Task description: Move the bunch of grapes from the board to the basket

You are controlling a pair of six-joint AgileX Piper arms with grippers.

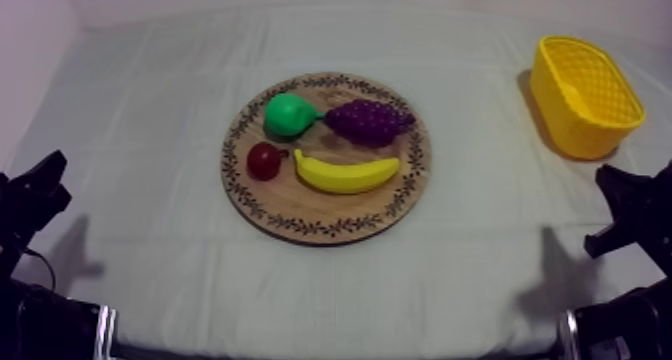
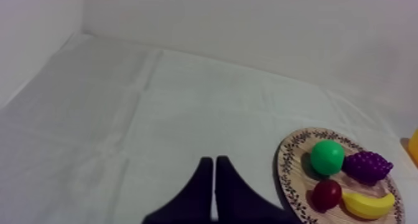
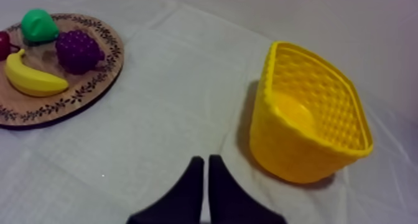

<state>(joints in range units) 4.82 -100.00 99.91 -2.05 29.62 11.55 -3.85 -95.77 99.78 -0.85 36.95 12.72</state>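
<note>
A purple bunch of grapes (image 1: pixel 369 121) lies on the far right part of the round wooden board (image 1: pixel 300 212), beside a green pear (image 1: pixel 287 114). The yellow basket (image 1: pixel 584 94) stands empty at the table's far right. My left gripper (image 1: pixel 38 189) rests low at the left, fingers together as a narrow wedge (image 2: pixel 214 167), well left of the board (image 2: pixel 292 183) and grapes (image 2: pixel 367 165). My right gripper (image 1: pixel 625 199) is raised at the right, also shut (image 3: pixel 204 164), just in front of the basket (image 3: pixel 311 124); the grapes (image 3: pixel 78 50) lie off to its left.
A yellow banana (image 1: pixel 345 173) and a small red fruit (image 1: pixel 265 161) share the board's near half. Grey-white cloth covers the table, with open room between board and basket and along the front edge.
</note>
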